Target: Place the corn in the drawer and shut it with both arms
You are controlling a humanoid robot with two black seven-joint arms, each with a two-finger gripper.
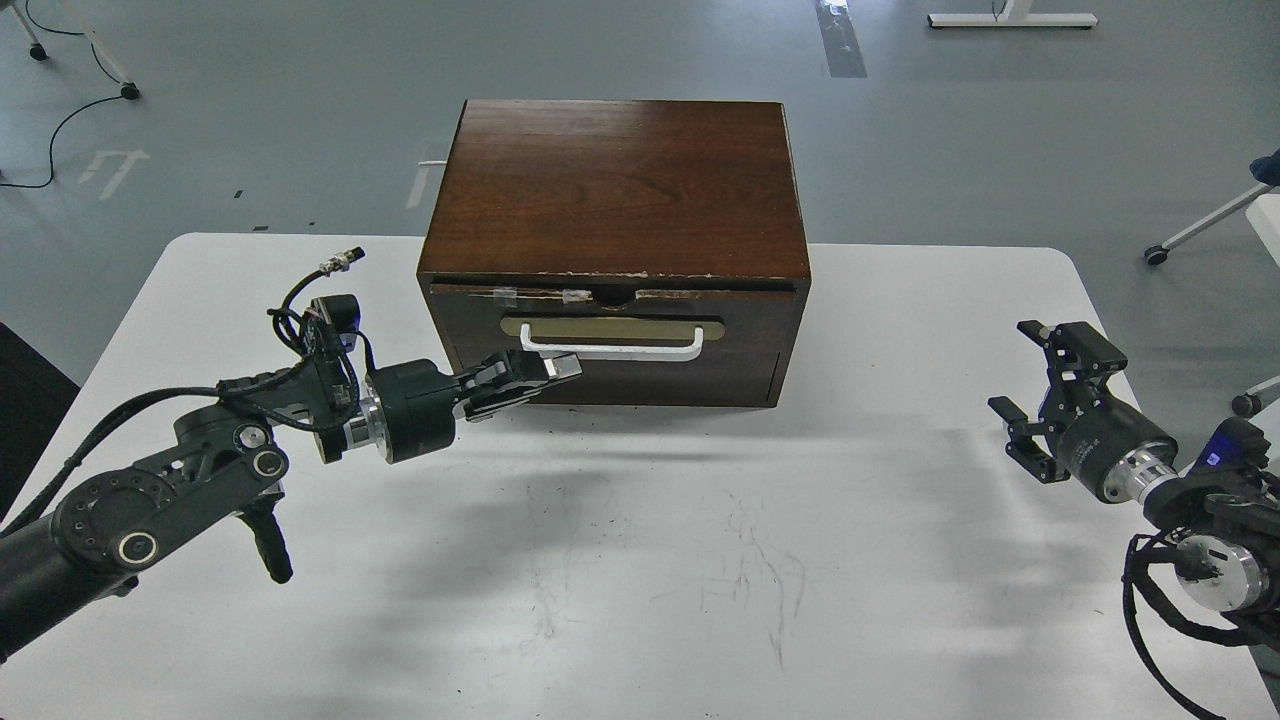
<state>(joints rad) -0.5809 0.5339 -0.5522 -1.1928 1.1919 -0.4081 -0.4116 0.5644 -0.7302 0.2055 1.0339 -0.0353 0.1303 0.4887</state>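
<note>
The dark brown drawer [760, 325] sits pushed into its wooden cabinet [615, 185], front nearly flush, with its white bar handle [612, 348] facing me. The corn is hidden inside. My left gripper [560, 368] has its fingers together and its tip touches the drawer front just below the handle's left end. My right gripper [1035, 395] is open and empty, hovering over the table's right side, well apart from the cabinet.
The white table [640, 560] carries only the cabinet at its back middle. Grey floor lies beyond, with a cable [60, 125] at far left and a chair leg with castor [1160, 255] at far right.
</note>
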